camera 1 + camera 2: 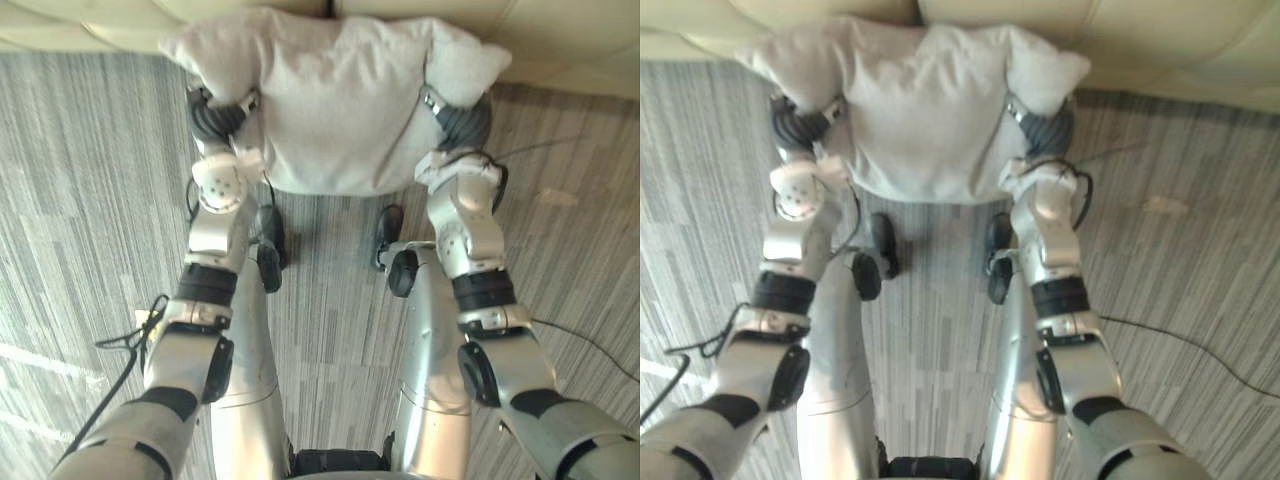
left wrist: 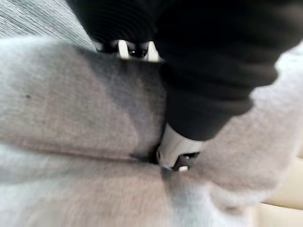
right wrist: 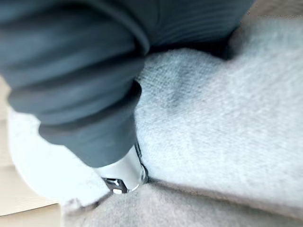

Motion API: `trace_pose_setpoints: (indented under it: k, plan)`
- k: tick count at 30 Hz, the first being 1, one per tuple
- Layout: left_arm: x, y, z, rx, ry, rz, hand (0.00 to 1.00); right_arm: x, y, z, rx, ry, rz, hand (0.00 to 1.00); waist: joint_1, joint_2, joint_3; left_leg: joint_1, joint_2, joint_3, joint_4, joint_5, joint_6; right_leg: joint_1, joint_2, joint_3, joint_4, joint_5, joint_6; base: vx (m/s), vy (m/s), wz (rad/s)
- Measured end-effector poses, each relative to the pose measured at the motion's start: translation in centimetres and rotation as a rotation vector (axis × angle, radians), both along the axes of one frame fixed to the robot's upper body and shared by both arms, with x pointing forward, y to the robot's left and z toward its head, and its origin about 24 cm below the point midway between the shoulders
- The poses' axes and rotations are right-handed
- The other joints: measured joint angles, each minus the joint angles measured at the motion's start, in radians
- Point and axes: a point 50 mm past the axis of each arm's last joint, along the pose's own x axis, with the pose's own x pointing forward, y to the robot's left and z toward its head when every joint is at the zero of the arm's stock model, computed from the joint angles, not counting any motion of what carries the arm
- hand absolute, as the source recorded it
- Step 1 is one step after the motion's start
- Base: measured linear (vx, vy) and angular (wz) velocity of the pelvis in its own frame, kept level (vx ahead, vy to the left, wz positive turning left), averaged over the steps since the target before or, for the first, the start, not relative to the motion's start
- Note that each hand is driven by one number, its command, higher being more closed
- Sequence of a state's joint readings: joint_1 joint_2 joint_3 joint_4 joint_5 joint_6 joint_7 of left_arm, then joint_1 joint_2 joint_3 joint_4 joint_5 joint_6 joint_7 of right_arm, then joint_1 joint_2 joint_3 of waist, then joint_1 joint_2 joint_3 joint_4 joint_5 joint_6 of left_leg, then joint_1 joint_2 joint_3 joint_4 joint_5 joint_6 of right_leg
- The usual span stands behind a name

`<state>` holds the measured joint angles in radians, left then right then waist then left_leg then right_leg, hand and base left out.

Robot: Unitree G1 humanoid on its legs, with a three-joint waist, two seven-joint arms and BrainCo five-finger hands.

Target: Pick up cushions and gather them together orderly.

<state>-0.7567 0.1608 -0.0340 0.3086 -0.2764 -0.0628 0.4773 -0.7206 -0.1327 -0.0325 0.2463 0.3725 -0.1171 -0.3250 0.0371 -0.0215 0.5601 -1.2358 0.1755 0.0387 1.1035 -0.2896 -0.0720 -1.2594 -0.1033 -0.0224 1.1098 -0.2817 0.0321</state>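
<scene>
A large light grey cushion [image 1: 335, 100] hangs in front of me, held up between both hands above the floor. My left hand [image 1: 215, 115] grips its left edge and my right hand [image 1: 460, 120] grips its right edge, each under a puffed upper corner. In the left wrist view the thumb [image 2: 175, 151] digs into the cushion's cloth [image 2: 71, 104] and makes a deep crease. The right wrist view shows the same: the thumb [image 3: 120, 172] is sunk into the cushion's fabric [image 3: 222, 118]. The other fingers of both hands are hidden behind the cushion.
A cream sofa [image 1: 560, 40] runs across the far side, just behind the cushion. Grey striped carpet [image 1: 80, 200] covers the floor on both sides and below.
</scene>
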Motion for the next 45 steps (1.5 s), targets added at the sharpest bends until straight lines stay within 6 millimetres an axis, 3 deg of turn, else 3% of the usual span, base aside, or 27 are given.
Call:
trace_pose_setpoints:
  k: [2,4,9,12,16,23,27,30,32,35,38,39,40,41,42,45]
  plan:
    - [-1.2,-0.4,-1.8,-0.019,0.007,-0.019,1.0,-1.4,-0.1,-1.8,0.032,0.005,0.003,1.0,0.0,-0.002,-0.011,0.151,-0.005,0.01,-0.107,0.012,-0.015,0.143,0.002,-0.009,-0.094,0.008,-0.011,0.04,-0.059,-0.02]
    - [-2.6,-0.9,-5.2,-0.023,0.078,-0.043,1.0,-2.8,-0.5,-5.3,0.051,0.08,-0.005,1.0,0.0,-0.002,-0.153,0.178,-0.021,0.006,-0.192,0.031,-0.019,0.167,0.0,-0.025,-0.174,0.02,-0.011,0.11,-0.042,-0.04]
    - [-6.0,-1.6,-10.2,-0.06,0.197,-0.101,1.0,-6.3,-1.4,-9.8,0.04,0.183,-0.009,1.0,-0.001,-0.003,-0.171,0.517,-0.028,0.034,-0.368,0.05,-0.034,0.486,0.0,-0.041,-0.324,0.037,-0.022,0.21,-0.039,-0.07]
    - [-9.6,-1.4,-14.3,-0.079,0.316,-0.137,1.0,-9.7,-2.0,-13.1,0.004,0.277,0.011,1.0,0.001,-0.004,-0.25,0.719,-0.033,0.046,-0.49,0.05,-0.034,0.687,0.002,-0.056,-0.443,0.038,-0.018,0.22,0.009,-0.01]
    - [-13.0,-0.4,-17.0,-0.108,0.407,-0.139,1.0,-12.6,-1.6,-15.4,-0.019,0.361,0.059,1.0,0.005,-0.004,-0.338,0.876,-0.039,0.066,-0.6,0.055,-0.03,0.839,0.005,-0.055,-0.554,0.047,0.001,0.18,0.05,-0.06]
    - [-15.8,0.2,-18.9,-0.116,0.49,-0.151,1.0,-15.7,-1.4,-18.2,-0.027,0.478,0.087,1.0,0.023,0.001,-0.437,1.042,-0.039,0.097,-0.706,0.056,-0.021,1.036,0.017,-0.049,-0.744,0.101,0.027,0.12,0.084,-0.09]
    - [-16.4,0.3,-19.4,-0.119,0.516,-0.147,1.0,-16.0,-1.4,-18.5,-0.033,0.498,0.096,1.0,0.025,-0.007,-0.456,1.076,-0.047,0.119,-0.714,0.042,-0.001,1.065,0.01,-0.028,-0.763,0.118,0.035,0.04,0.072,-0.13]
    - [-16.5,0.4,-19.7,-0.119,0.537,-0.143,1.0,-16.1,-1.4,-19.6,-0.04,0.543,0.095,1.0,0.024,-0.006,-0.456,1.11,-0.049,0.138,-0.711,0.012,0.016,1.009,-0.002,-0.031,-0.604,0.135,0.064,-0.03,0.06,-0.16]
    - [-16.8,0.6,-19.9,-0.118,0.551,-0.137,1.0,-16.4,-1.4,-20.5,-0.06,0.588,0.095,1.0,0.022,-0.003,-0.452,1.157,-0.053,0.146,-0.706,-0.011,0.029,0.947,-0.037,-0.055,-0.431,0.163,0.074,0.0,0.036,-0.1]
    - [-16.8,0.6,-19.9,-0.116,0.555,-0.136,1.0,-16.6,-1.1,-21.6,-0.043,0.636,0.097,1.0,0.02,-0.004,-0.452,1.204,-0.051,0.144,-0.733,-0.018,0.037,0.916,-0.077,-0.119,-0.37,0.123,0.051,0.09,-0.071,0.07]
    - [-16.7,0.6,-19.8,-0.114,0.546,-0.138,1.0,-16.5,-1.3,-21.5,-0.037,0.63,0.089,1.0,0.02,-0.006,-0.455,1.21,-0.029,0.113,-0.763,-0.026,0.023,0.882,-0.08,-0.187,-0.558,0.114,0.041,0.21,-0.218,0.14]
    - [-16.7,0.5,-19.8,-0.114,0.549,-0.142,1.0,-16.4,-1.5,-21.5,-0.04,0.63,0.082,1.0,0.018,-0.013,-0.458,1.231,-0.023,0.091,-0.793,-0.035,0.007,0.879,-0.06,-0.164,-0.735,0.179,0.036,0.3,-0.283,0.2]
    - [-16.7,0.4,-19.9,-0.114,0.551,-0.144,1.0,-16.4,-1.6,-21.5,-0.043,0.631,0.082,1.0,0.016,-0.022,-0.462,1.24,-0.025,0.081,-0.8,-0.041,-0.004,0.882,-0.054,-0.157,-0.763,0.228,0.03,0.32,-0.297,0.18]
    - [-16.6,-0.1,-20.1,-0.12,0.562,-0.16,1.0,-16.4,-1.8,-21.5,-0.048,0.636,0.076,1.0,0.013,-0.004,-0.462,1.26,-0.02,0.042,-0.818,-0.051,-0.019,0.904,-0.026,-0.16,-0.76,0.262,-0.014,0.27,-0.201,0.01]
    - [-16.7,-0.5,-20.2,-0.123,0.574,-0.176,1.0,-16.4,-2.3,-21.6,-0.067,0.64,0.066,1.0,0.021,0.025,-0.465,1.279,-0.01,0.004,-0.84,-0.054,-0.016,0.911,-0.003,-0.172,-0.746,0.228,-0.014,0.37,-0.204,-0.16]
    - [-16.5,-1.5,-20.3,-0.117,0.576,-0.221,1.0,-16.5,-3.4,-21.5,-0.082,0.646,0.031,1.0,0.013,0.042,-0.477,1.32,0.011,-0.059,-0.844,0.03,-0.049,0.919,0.024,-0.196,-0.658,0.131,-0.055,0.38,-0.256,-0.02]
